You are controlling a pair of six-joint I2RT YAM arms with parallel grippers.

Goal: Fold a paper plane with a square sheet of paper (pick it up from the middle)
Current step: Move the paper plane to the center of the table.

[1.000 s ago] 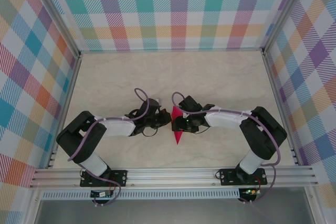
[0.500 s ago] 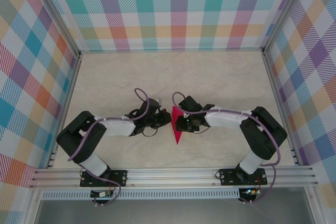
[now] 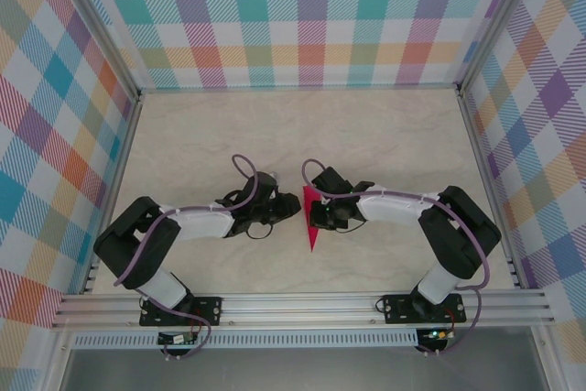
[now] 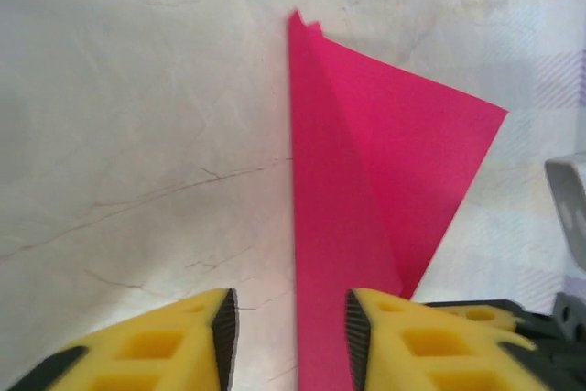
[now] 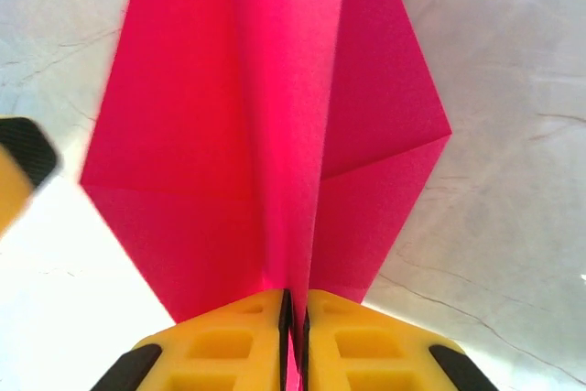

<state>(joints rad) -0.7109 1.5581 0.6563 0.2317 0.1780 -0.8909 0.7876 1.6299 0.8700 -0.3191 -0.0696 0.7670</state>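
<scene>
Your right pincer pinches the paper plane along its crease, left pincer spread beside it: squeeze evenly, lift slowly.

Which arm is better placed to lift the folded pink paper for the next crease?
Probably the right. The right gripper is pinched shut on the folded paper, along its raised centre ridge. The left gripper stands open and holds nothing, with the paper's edge just beside one finger.

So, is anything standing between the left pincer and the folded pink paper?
Nothing visible does. The open left pincer is right at the folded magenta-pink paper dart, whose long edge shows in the gap between its fingers. The right pincer is shut on its centre ridge.
</scene>
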